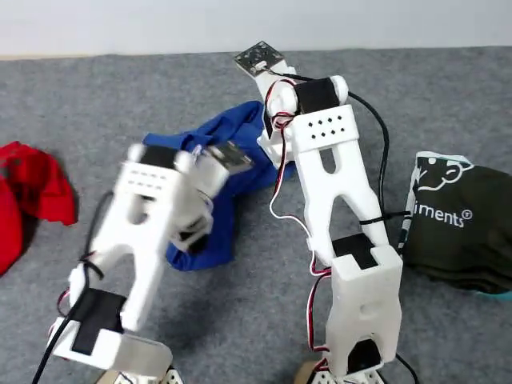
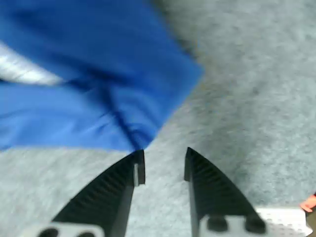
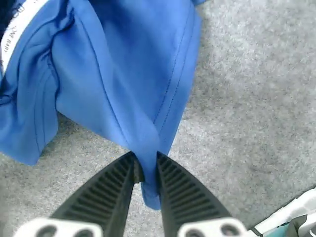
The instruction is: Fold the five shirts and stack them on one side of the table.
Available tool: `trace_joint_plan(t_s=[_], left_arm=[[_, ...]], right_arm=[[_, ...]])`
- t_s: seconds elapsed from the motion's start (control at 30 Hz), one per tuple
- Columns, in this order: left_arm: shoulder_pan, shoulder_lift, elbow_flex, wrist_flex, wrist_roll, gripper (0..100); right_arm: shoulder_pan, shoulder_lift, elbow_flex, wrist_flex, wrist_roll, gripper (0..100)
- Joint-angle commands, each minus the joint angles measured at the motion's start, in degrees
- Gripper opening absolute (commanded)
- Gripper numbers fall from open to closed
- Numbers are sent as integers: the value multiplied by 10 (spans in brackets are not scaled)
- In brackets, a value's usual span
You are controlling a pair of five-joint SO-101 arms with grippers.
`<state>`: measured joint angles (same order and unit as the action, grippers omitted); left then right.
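Closest in, the left arm (image 1: 128, 264) and right arm (image 1: 352, 240) stand at the near edge of the grey table (image 1: 80, 96). At far left a crumpled red shirt (image 1: 36, 188) is cut off by the frame. The left gripper (image 2: 164, 165) hangs narrowly parted and empty, one tip at the hem of the blue shirt (image 2: 74, 74), which lies mid-table. Its white neck label (image 3: 11, 42) carries small print. The right gripper (image 3: 146, 168) pinches a fold of that shirt. At right, a folded dark shirt (image 1: 464, 240) bears white lettering and a drawing, partly cut off.
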<state>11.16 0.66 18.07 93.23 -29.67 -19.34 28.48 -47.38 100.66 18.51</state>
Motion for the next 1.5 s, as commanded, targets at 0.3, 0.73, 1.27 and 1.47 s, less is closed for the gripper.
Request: trace_joint_plan(t_s=[0.3, 0.73, 1.27, 1.47], left_arm=[[70, -25, 76, -180, 62, 214], [66, -25, 193, -314, 77, 160], [29, -49, 169, -255, 72, 4], [-53, -195, 85, -178, 74, 4]], right_arm=[[7, -36, 0, 22, 1, 10], [7, -36, 0, 22, 1, 10], [29, -38, 0, 22, 5, 10], [68, -43, 0, 22, 5, 10]])
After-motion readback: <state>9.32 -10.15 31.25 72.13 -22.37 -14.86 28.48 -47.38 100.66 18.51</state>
